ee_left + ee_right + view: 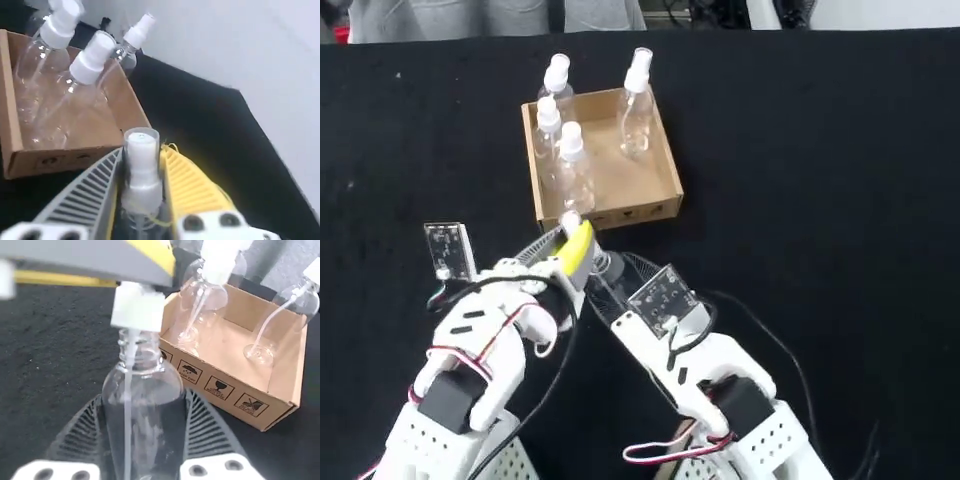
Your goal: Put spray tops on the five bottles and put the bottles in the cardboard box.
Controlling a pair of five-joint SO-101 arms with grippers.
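clenched on the bottle (142, 382), the right tool (143, 412) should be steadied while the spray top (137, 310), gripped just above by the left tool (142, 154), is pressed squarely down.

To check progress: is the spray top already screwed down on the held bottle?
No, the spray top hangs above the bottle's bare neck threads.

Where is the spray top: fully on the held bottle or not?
Not yet on: the spray top has its tube inside the bottle, but its collar sits above the bare neck threads.
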